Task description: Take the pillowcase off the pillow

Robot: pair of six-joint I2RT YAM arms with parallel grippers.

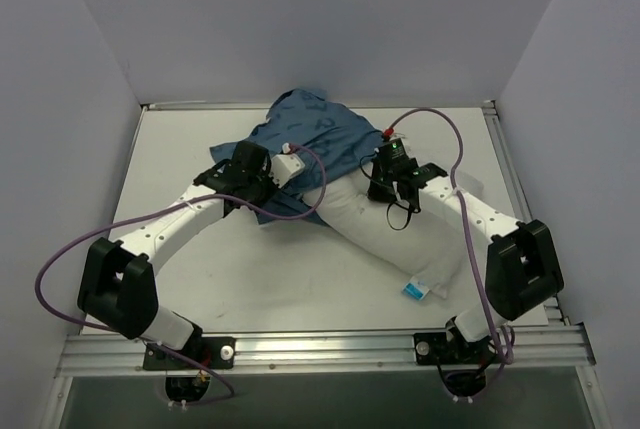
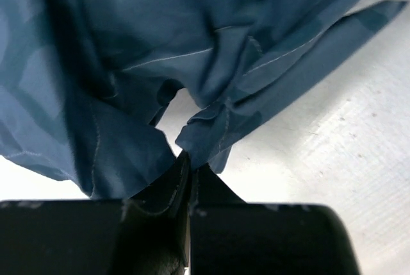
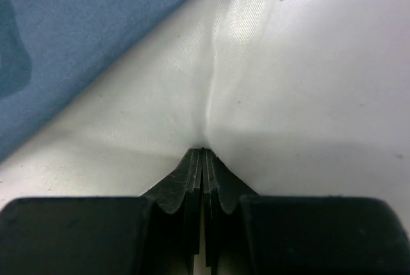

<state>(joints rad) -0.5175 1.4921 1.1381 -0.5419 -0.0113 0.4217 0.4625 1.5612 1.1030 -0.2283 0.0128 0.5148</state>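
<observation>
The blue pillowcase [image 1: 320, 134] lies bunched over the far end of the white pillow [image 1: 385, 234], which stretches toward the near right with its blue-and-white tag [image 1: 415, 291] at the near corner. My left gripper [image 1: 282, 181] is shut on a fold of the pillowcase [image 2: 192, 63] at its near edge; the jaws pinch the hem [image 2: 190, 159]. My right gripper [image 1: 385, 181] is shut on a pinch of the pillow fabric [image 3: 288, 83], with its tips [image 3: 204, 152] pressed into a crease. The pillowcase edge [image 3: 77, 38] shows at the upper left of the right wrist view.
The white table [image 1: 200, 279] is boxed by grey walls at the back and sides. A metal rail [image 1: 320, 344] runs along the near edge. Purple cables [image 1: 60, 259] loop from both arms.
</observation>
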